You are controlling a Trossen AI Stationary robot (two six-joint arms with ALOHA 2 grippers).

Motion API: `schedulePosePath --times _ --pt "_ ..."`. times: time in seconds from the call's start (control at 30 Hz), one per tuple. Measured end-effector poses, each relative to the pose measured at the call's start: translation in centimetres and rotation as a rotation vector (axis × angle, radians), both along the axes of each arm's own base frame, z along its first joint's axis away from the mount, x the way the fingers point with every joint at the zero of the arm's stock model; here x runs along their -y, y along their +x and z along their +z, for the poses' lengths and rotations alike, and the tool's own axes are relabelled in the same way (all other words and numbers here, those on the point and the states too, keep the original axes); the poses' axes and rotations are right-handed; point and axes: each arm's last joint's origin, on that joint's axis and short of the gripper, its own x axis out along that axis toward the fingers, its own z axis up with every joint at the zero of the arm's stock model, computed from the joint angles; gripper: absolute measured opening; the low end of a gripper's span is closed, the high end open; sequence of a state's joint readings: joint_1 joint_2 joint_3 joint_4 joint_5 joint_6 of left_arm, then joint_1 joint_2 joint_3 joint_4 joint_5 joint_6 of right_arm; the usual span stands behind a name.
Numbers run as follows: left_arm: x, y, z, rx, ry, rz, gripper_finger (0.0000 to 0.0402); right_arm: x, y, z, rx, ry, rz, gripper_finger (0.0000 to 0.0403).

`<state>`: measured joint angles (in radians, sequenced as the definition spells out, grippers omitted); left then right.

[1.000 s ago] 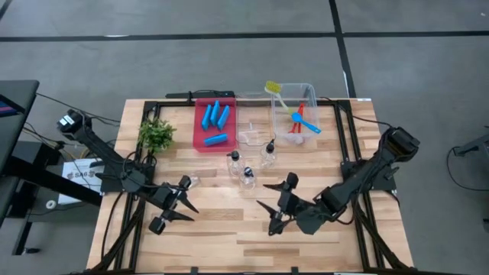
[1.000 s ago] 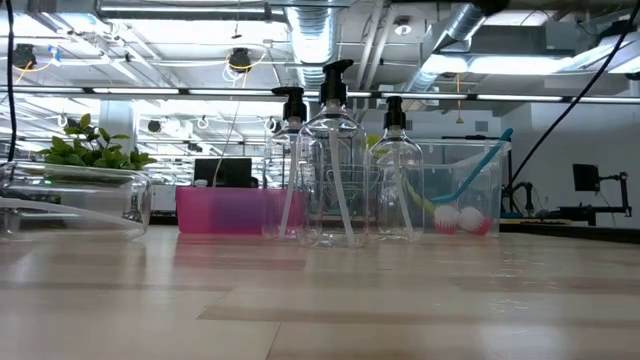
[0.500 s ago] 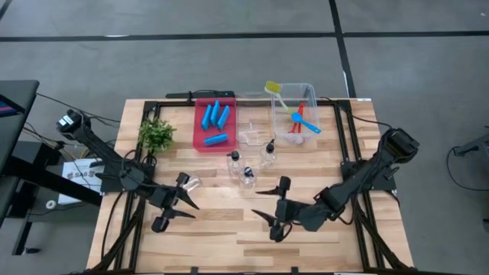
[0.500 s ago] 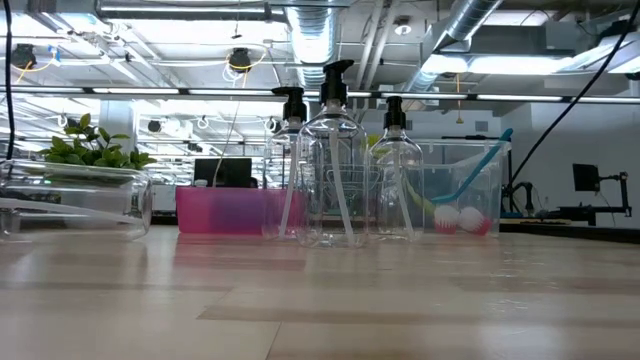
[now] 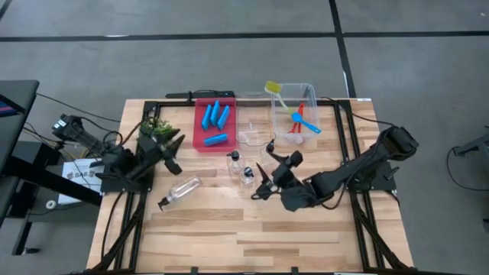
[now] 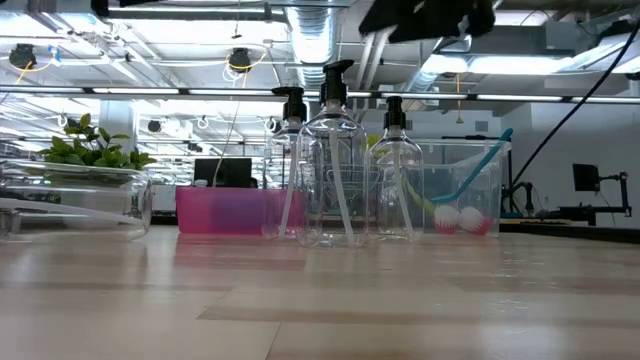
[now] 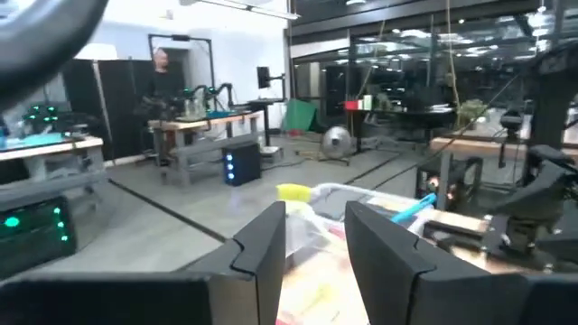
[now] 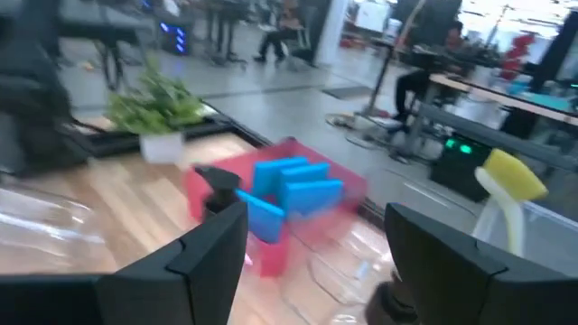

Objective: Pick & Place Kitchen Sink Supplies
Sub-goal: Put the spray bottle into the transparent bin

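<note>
In the high view three clear pump bottles stand upright mid-table point(image 5: 234, 162), point(image 5: 247, 175), point(image 5: 267, 153). A fourth bottle point(image 5: 179, 189) lies on its side nearer the left edge, also seen in the low view point(image 6: 70, 200). Blue sponges point(image 5: 215, 116) lie in the red tray point(image 5: 200, 139). The brushes point(image 5: 304, 122) rest in a clear bin point(image 5: 312, 92), the yellow-green head point(image 5: 273, 87) over its rim. My right gripper point(image 5: 260, 180) is open just on the near side of the standing bottles, touching none. My left gripper point(image 5: 174, 151) is open beside the plant point(image 5: 155, 131), raised.
A second clear bin point(image 5: 252, 122) stands between the red tray and the brush bin. The leafy plant stands at the far left. Black frame rails point(image 5: 345, 153) run along the table's sides. Bare wood lies along the near half of the table point(image 5: 244, 237).
My left gripper has drawn back from the near-left part of the table, rising toward the far left beside the plant. My right gripper has moved from the near middle toward the far edge, up to the standing bottles, and has turned. The bottles have stayed where they were.
</note>
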<state>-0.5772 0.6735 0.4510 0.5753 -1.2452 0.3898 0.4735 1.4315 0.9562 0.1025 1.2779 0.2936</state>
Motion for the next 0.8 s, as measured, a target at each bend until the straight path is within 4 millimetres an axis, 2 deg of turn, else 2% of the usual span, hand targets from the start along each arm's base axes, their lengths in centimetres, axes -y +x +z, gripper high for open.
schedulePosePath --times 0.1,0.2,0.3,0.37,0.47,0.57,0.7,0.8 --pt "-0.1 -0.3 -1.5 -0.015 0.037 -0.073 0.0118 0.9 -0.1 0.1 -0.02 0.023 0.015 0.0255" --pt "0.2 -0.2 -2.8 -0.025 0.072 -0.181 0.0118 2.0 -1.2 1.8 -0.01 0.094 0.122 0.0255" --pt "0.1 -0.2 -1.9 0.005 0.084 -0.208 0.0118 3.0 -3.2 3.7 0.003 0.173 0.219 0.0255" --pt "0.1 -0.2 -1.2 0.026 0.083 -0.228 0.0118 3.4 -4.5 3.8 -0.049 0.197 0.249 0.0255" --pt "0.4 -0.1 -0.8 0.052 0.111 -0.33 0.0118 3.6 -6.0 2.7 -0.167 0.237 0.235 0.0255" --pt "0.7 -0.1 -0.3 0.086 0.131 -0.43 0.0118 3.3 -6.6 0.3 -0.214 0.275 0.179 0.0255" --pt "0.8 -0.1 -0.2 0.113 0.124 -0.485 0.0118 2.6 -5.9 -2.3 -0.228 0.268 0.141 0.0255" --pt "0.8 -0.1 -0.2 0.115 0.128 -0.483 0.0118 2.1 -5.1 -3.4 -0.235 0.221 0.112 0.0255"
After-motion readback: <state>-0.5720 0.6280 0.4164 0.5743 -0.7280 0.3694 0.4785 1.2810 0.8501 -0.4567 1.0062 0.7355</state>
